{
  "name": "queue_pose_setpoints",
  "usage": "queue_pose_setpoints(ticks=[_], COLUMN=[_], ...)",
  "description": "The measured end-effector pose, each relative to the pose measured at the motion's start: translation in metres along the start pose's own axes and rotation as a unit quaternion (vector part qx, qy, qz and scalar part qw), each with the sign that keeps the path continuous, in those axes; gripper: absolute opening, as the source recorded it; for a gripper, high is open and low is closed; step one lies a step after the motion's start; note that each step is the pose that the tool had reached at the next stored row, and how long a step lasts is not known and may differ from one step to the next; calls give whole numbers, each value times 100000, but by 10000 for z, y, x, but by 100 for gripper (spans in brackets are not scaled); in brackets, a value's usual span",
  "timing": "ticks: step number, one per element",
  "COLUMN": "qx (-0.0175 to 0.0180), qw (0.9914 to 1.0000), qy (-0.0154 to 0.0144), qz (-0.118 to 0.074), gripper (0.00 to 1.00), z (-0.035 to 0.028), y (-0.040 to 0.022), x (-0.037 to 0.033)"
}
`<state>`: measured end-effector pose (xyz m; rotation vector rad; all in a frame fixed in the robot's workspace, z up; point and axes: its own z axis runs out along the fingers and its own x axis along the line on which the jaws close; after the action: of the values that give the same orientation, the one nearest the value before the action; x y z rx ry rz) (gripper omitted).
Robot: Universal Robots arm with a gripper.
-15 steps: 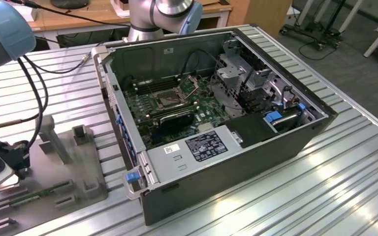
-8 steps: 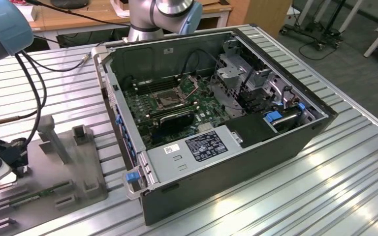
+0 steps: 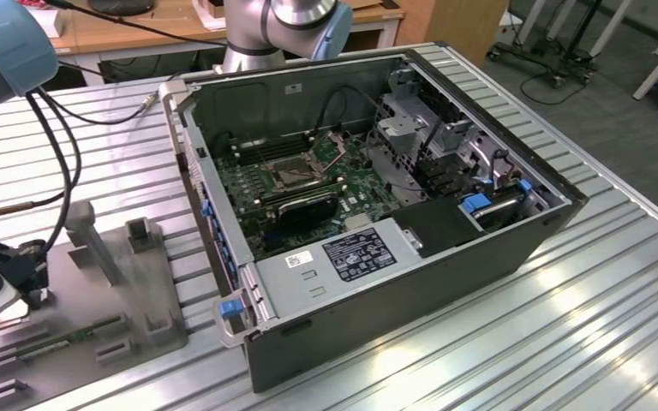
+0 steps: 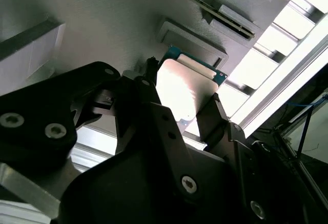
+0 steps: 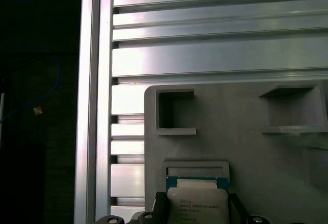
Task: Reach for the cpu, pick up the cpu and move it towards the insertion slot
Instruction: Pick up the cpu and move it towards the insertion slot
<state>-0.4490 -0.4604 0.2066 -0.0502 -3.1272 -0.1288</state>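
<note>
While the gripper [image 4: 180,100] hangs over the grey fixture [image 3: 117,312] at the lower left of the exterior view, you are in the pick-up step. Its two dark fingers [image 4: 214,112] press on opposite edges of the cpu [image 4: 185,86], clamped on it, with the silver face turned toward the wrist.

In the first wrist view the cpu [image 5: 198,206] overlaps the rim of its square nest [image 5: 197,164] rather than lying squarely inside. I judge it to be a little above the nest, though you cannot confirm the gap from these angles.

The insertion slot [image 3: 294,175] is well apart from the chip, near the centre of the exterior view. It is set in the green motherboard [image 3: 306,205] inside the open computer case [image 3: 421,274]. A memory stick [image 3: 55,347] lies on the fixture near the gripper; it is not your part.

For the carry, you need a straight lift until the chip is free of the nest. You then need enough height to pass over the case's near wall [image 3: 198,171]. Keep the chip level and the grip firm, since only its thin edges are held.
</note>
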Motion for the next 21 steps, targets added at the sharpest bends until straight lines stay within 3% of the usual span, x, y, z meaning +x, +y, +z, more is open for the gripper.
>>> queue_pose_setpoints(ticks=[8,21], qx=[-15,-16], qw=[100000,100000], qy=[-20,-21], qz=[1,-1], gripper=[54,54], z=[-104,-363], y=[9,30], x=[1,4])
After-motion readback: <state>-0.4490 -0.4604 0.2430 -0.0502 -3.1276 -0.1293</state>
